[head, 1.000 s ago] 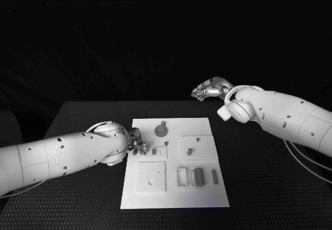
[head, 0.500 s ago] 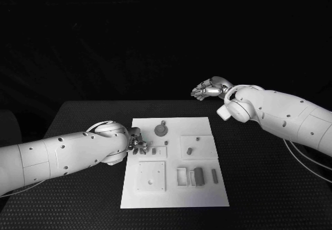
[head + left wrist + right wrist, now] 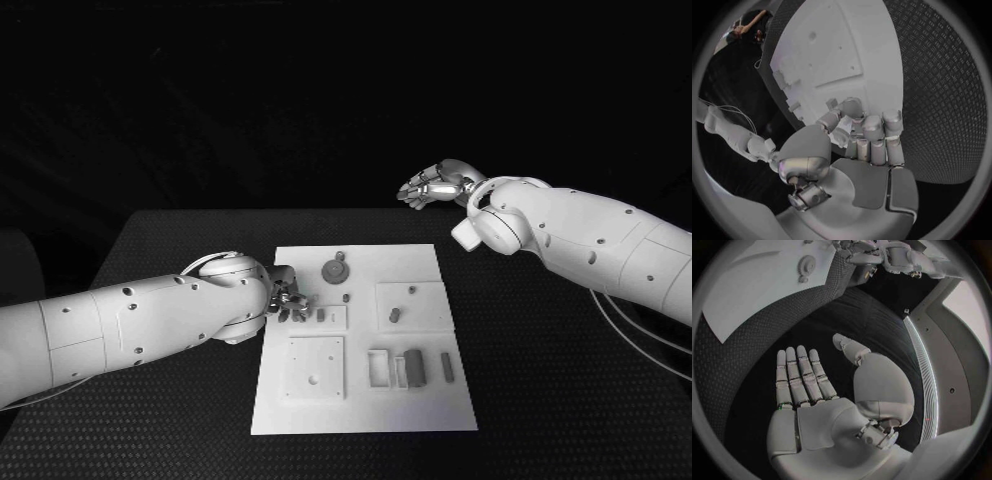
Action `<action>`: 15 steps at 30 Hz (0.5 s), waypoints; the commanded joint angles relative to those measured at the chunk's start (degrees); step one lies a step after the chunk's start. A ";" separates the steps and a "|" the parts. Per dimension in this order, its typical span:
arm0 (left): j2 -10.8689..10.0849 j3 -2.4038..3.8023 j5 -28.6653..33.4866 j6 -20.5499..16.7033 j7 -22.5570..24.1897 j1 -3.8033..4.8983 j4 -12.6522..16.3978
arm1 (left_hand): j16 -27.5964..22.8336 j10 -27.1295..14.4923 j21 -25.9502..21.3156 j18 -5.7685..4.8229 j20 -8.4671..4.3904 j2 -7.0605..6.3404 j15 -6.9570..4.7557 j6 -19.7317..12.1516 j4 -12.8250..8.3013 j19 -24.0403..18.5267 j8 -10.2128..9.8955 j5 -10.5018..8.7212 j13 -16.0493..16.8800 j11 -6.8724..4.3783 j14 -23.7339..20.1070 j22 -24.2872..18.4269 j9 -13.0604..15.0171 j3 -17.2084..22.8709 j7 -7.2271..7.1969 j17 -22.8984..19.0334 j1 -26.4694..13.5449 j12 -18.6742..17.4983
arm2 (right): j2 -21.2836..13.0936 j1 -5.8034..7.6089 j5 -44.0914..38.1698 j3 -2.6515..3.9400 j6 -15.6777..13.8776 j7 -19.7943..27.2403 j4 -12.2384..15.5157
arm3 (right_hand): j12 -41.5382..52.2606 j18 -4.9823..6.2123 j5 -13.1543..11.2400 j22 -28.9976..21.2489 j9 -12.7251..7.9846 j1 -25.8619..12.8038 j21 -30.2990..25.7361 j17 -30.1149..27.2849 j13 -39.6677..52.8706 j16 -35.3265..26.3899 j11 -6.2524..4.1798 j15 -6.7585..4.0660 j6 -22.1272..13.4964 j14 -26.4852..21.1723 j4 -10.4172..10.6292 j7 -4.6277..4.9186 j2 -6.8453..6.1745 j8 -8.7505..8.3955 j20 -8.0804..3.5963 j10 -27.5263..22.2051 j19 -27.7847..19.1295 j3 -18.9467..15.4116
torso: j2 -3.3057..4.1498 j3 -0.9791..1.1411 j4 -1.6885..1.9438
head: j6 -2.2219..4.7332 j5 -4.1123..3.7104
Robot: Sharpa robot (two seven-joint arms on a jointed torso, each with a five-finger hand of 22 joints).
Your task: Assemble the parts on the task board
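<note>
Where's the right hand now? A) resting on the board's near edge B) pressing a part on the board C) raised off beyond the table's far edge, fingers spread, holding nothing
C: the right hand is raised beyond the table's far edge, away from the task board, fingers spread and empty in its wrist view.

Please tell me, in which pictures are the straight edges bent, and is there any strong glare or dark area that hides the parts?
Both wrist views bend the task board edges into curves; the head view keeps the task board straight. No strong glare anywhere. In the head view the room behind the table is black, and the left hand covers part of the board.
</note>
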 commanded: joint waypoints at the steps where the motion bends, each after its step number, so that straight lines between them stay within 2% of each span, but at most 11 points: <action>1: 0.48 -0.34 -0.58 3.25 1.96 -0.62 0.51 | 0.39 -0.15 0.33 0.44 -5.60 0.16 -0.80 1.06 0.00 0.27 0.23 -0.38 -0.04 -0.21 0.09 0.06 -0.08 0.34 -0.76 -0.07 0.98 0.32 | 0.02 -0.03 0.10 0.02 0.88 0.65 0.06 | -0.25 -0.59 0.39 0.08 -0.08 -0.37 -0.34 -0.08 -0.06 -0.31 0.27 0.08 -0.28 -0.48 0.16 0.95 0.25 0.32 0.06 0.03 -0.46 -0.10 | -0.02 0.01 0.03 | -0.03 -0.04; 9: 0.34 -0.34 -0.53 3.47 1.45 -0.62 0.39 | 0.41 -0.18 0.28 0.35 -5.54 0.42 -0.74 0.97 0.36 0.20 0.37 -0.63 -0.10 -0.16 0.01 0.06 -0.06 0.37 -0.72 -0.13 1.07 0.34 | -0.04 -0.03 0.13 0.02 0.87 0.66 0.06 | -0.28 -0.59 0.43 0.12 -0.11 -0.41 -0.38 -0.08 -0.06 -0.31 0.28 0.08 -0.29 -0.49 0.20 0.96 0.28 0.32 0.06 0.04 -0.47 -0.14 | 0.01 0.03 0.01 | 0.03 -0.05; 15: 0.14 -0.34 -0.56 3.75 0.78 -0.62 0.37 | 0.54 -0.18 0.32 0.31 -5.53 0.64 -0.77 0.98 0.29 0.16 0.64 0.33 -0.16 -0.20 0.01 0.11 0.01 0.25 -0.76 -0.15 0.96 0.42 | -0.09 -0.03 0.14 0.02 0.88 0.65 0.08 | -0.29 -0.59 0.46 0.14 -0.12 -0.43 -0.40 -0.09 -0.06 -0.31 0.28 0.09 -0.30 -0.50 0.22 0.96 0.29 0.33 0.05 0.04 -0.47 -0.16 | -0.01 0.01 0.03 | 0.00 -0.06</action>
